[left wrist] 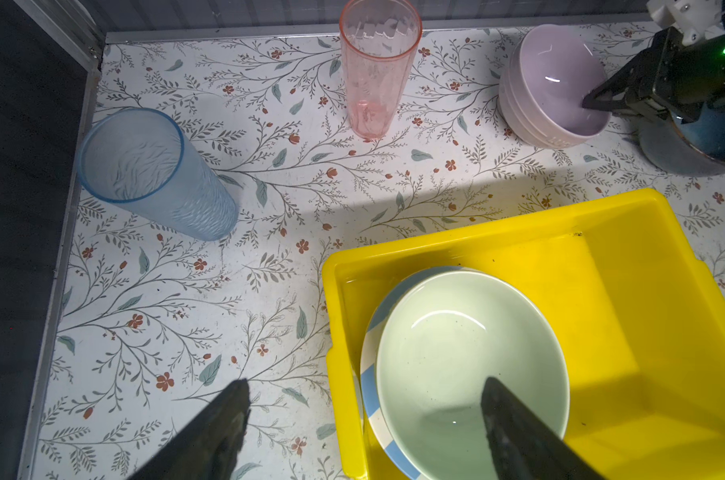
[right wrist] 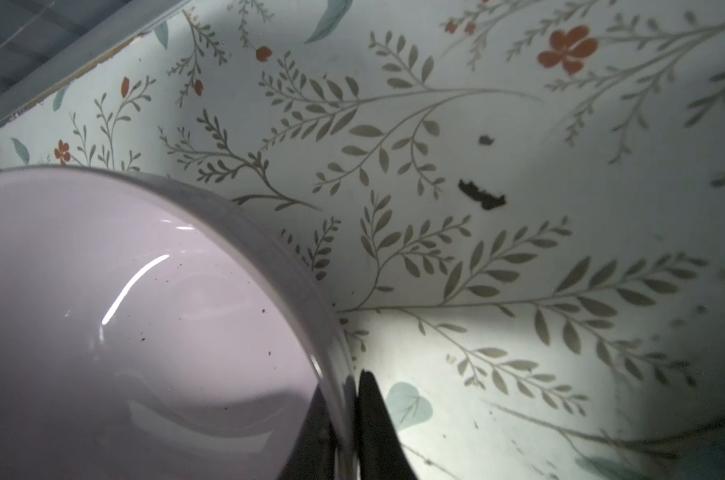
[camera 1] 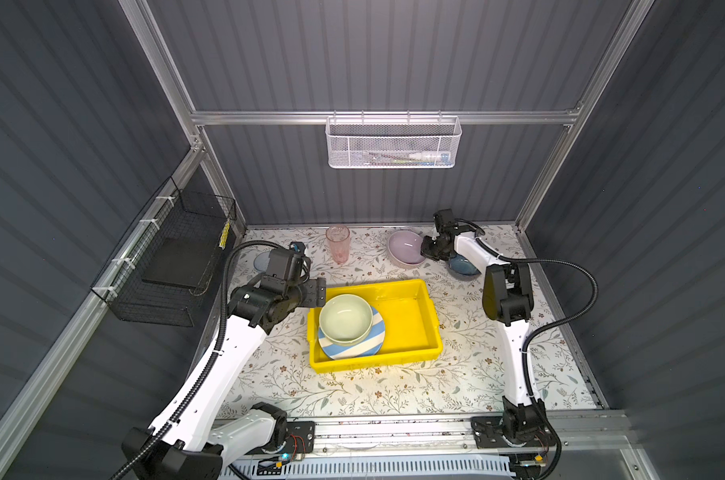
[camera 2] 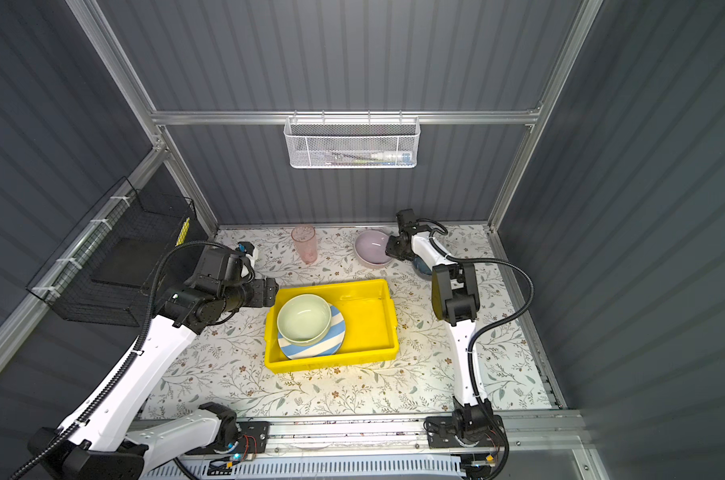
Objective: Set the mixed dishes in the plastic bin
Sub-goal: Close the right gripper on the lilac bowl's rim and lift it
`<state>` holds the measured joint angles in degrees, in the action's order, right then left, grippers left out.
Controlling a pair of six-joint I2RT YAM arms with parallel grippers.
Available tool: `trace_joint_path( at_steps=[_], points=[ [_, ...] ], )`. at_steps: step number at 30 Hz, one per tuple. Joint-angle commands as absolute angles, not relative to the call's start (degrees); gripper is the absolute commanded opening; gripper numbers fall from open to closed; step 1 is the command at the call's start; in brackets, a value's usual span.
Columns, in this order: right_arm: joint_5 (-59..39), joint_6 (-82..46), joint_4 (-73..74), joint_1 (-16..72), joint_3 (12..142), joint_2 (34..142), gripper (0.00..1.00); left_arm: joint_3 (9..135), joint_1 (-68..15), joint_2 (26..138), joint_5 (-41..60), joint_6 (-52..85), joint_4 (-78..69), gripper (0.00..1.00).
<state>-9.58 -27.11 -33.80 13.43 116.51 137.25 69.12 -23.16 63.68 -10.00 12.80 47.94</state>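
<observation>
The yellow plastic bin (camera 1: 410, 322) sits mid-table and holds a blue-white striped plate (camera 1: 371, 347) with a pale green bowl (camera 1: 346, 318) on top. My left gripper (left wrist: 365, 386) hovers open over the bin's left rim (left wrist: 331, 291), with nothing between its fingers. At the back, the lilac bowl (camera 1: 404, 247) is tilted, and my right gripper (right wrist: 346, 384) is shut on its rim (right wrist: 302, 266), one finger inside and one outside. A dark blue bowl (camera 1: 464, 266) sits under the right wrist. A pink tumbler (left wrist: 377, 70) and a blue tumbler (left wrist: 153, 174) stand on the floral table.
A white mesh basket (camera 1: 394, 143) hangs on the back wall. A black wire basket (camera 1: 173, 266) hangs on the left wall beside the left arm. The metal frame edge (left wrist: 82, 166) runs close behind the blue tumbler.
</observation>
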Motion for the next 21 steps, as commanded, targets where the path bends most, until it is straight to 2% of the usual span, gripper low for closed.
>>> trace_joint_path(
  at_steps=[1,7,21],
  points=[
    [-15.5,-25.7,-31.8,13.4,115.5,131.6,0.07,67.7,-22.9,61.9,-9.2,14.9,48.9,0.89],
    [-18.6,-26.1,-30.1,12.7,112.8,127.5,0.02,66.2,-22.9,59.9,-9.9,16.1,49.7,0.88],
    [-24.0,-23.4,-33.3,11.8,111.6,119.1,0.0,66.5,-22.9,58.8,-11.8,15.8,51.0,0.89]
  ],
)
